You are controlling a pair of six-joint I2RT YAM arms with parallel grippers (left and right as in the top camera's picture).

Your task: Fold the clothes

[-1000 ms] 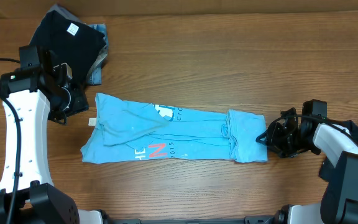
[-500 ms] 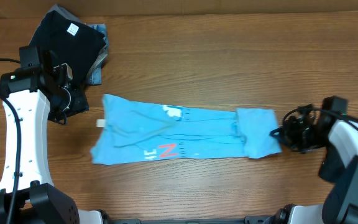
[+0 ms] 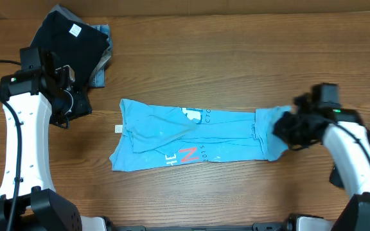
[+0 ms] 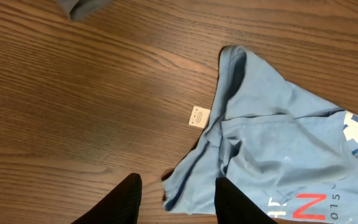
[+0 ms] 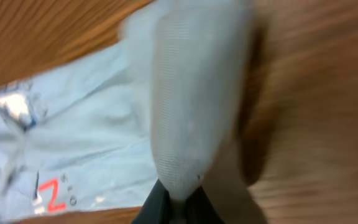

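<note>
A sky-blue T-shirt lies folded into a long strip across the middle of the wooden table, with white lettering and a red letter facing up. My right gripper is shut on the shirt's right end and lifts it off the table; in the right wrist view the cloth rises from the closed jaws. My left gripper is open above the table by the shirt's left end, holding nothing. A dark navy-black shirt lies at the back left.
A small white tag sticks out from the blue shirt's left edge. Under the dark shirt is a bluish-grey garment. The left arm's white link stands along the table's left side.
The right gripper has shut on the shirt's right end and drawn it rightward, then lifted it back over. The whole shirt slid to the right. The left arm has not moved.
</note>
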